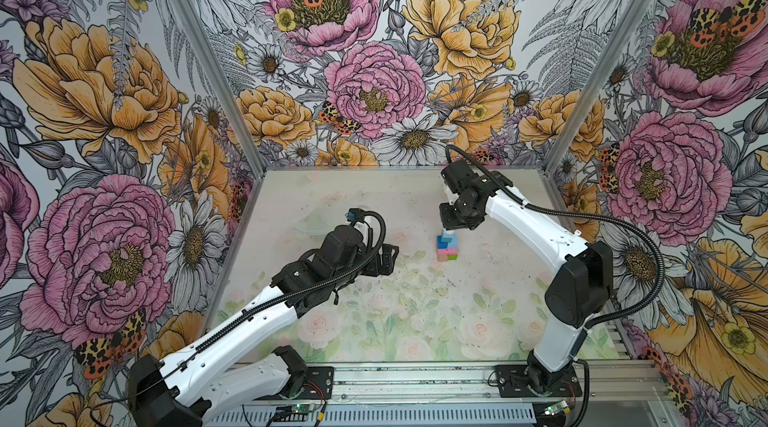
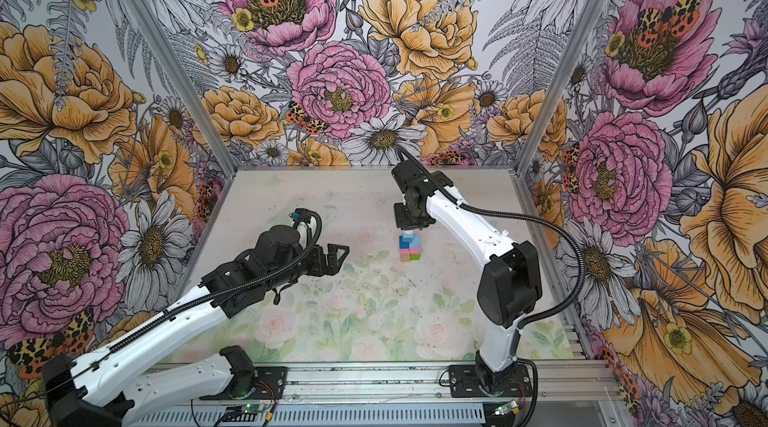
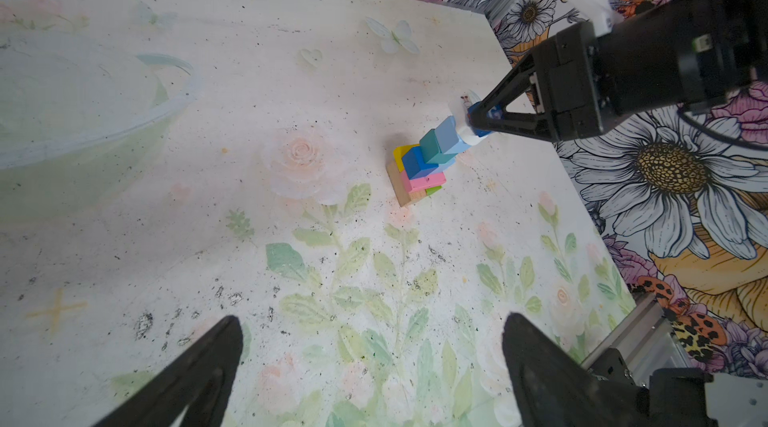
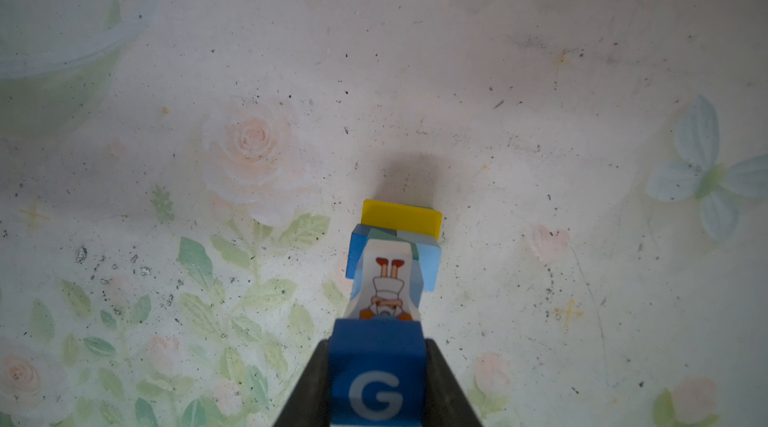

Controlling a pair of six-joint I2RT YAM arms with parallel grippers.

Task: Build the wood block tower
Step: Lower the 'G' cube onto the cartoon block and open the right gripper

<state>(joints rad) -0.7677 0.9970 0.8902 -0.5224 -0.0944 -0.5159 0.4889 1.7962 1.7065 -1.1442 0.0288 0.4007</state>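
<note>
Holding: G cube [image 4: 376, 379], clamped in my right pincer [image 3: 484, 123], one jaw on each side, white G facing the wrist camera.
Tower: the tower [image 1: 446, 247] stands on the surface [image 3: 291, 72], a bit right of the middle in both top views, directly under my right pincer.
Base: plain-wood oblong [image 3: 401, 190], green oblong [image 3: 434, 190] and pink oblong [image 3: 426, 182] sit low, with the yellow oblong [image 4: 401, 217] at the back.
Upper part: dark blue cube [image 3: 415, 163], teal cube [image 3: 432, 146], then light blue cube [image 3: 451, 136], each stepped off the one below.
Top: white-and-orange figure piece [image 4: 384, 283] sits on the light blue cube, right under the G cube. Touching or just apart, cannot tell.
Left pincer: my left pincer [image 1: 388, 258] has its jaws wide apart and empty, left of the tower and well apart from it.
Step (my guess): seating the G cube as tip. No loose blocks in view, so close to done.
Risk 1: the upper cubes are offset, so any sideways drag as I let go could tip them.
Risk 2: the figure piece looks a narrow seat, so a G cube set off-centre may slide off.
Risk 3: pressing down too hard would shove the whole stack askew.
Risk 4: if one jaw sticks on release, the G cube lifts away with it.
</note>
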